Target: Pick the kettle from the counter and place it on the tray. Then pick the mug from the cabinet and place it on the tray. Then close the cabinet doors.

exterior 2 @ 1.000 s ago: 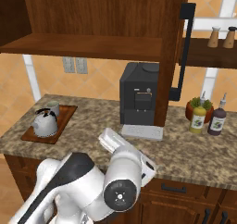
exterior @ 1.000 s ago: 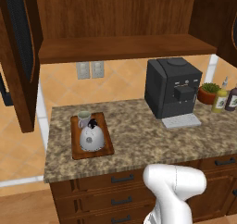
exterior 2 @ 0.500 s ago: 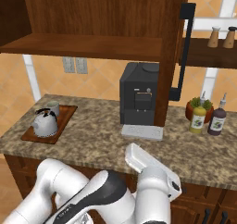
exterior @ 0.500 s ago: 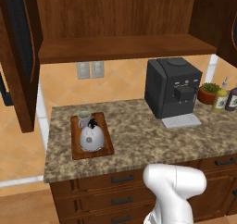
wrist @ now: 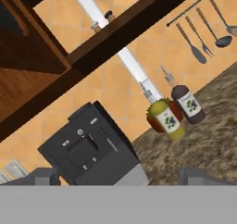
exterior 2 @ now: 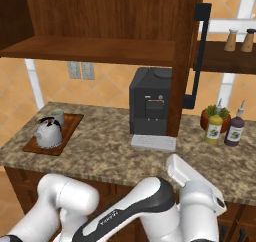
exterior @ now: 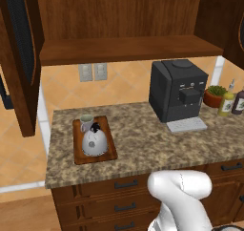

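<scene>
Your gripper (wrist: 118,177) has its jaws wide apart with nothing between them, aimed at the black coffee machine (wrist: 90,149) near the counter's (exterior: 143,151) back edge. The kettle (exterior: 94,141) and the mug (exterior: 86,122) sit on the tray (exterior: 78,156) at the counter's left end. The cabinet doors (exterior: 19,58) hang open.

A large black coffee machine (exterior: 177,89) stands upright toward the right of the tabletop, with a pale grey drip tray (exterior: 187,125) at its foot. To its right cluster a red plant pot with green leaves (exterior: 215,96), a yellow-green bottle (exterior 2: 214,126) and a dark bottle (exterior 2: 234,129), the two bottles just beside each other. On the tiled wall are two grey outlet plates (exterior: 93,72), a rail of hanging utensils (wrist: 203,26), and a side shelf bearing two shakers (exterior 2: 239,40).
</scene>
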